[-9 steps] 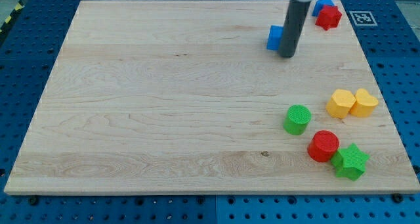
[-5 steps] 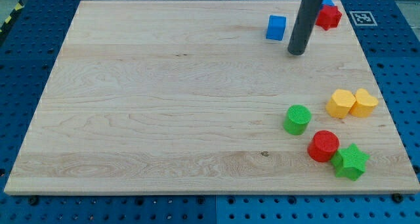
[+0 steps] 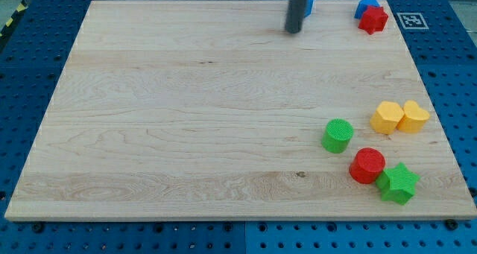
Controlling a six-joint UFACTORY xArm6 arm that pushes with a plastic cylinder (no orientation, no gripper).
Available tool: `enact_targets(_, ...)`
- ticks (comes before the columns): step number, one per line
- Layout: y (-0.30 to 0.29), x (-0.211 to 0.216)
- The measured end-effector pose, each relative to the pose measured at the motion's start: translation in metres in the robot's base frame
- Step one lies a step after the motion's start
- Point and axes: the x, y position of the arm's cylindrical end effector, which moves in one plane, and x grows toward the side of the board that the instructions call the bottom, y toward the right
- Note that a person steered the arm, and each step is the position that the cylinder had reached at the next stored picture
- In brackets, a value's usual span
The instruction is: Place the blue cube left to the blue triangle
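Standing near-upright, my tip (image 3: 293, 31) is resting on the far edge of the wooden board (image 3: 186, 120), holding nothing, just left of the small blue cube (image 3: 308, 6), mostly hidden behind the rod. That cube is sitting left of the blue triangle (image 3: 366, 3) though well apart, so closing up appears outstanding.

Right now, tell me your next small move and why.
Probably a short push toward the view's right: my tip sits just left of the blue cube, mostly hidden behind the rod, with a gap left to the blue triangle.
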Motion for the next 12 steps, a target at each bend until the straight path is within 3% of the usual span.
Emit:
enact_targets(1, -0.032, -0.043)
enact_targets(2, -0.021, -0.081)
enact_targets(4, 0.074, -0.083)
enact_targets(8, 0.028, -0.075)
enact_targets(11, 0.027, -0.025)
enact_targets(12, 0.054, -0.028)
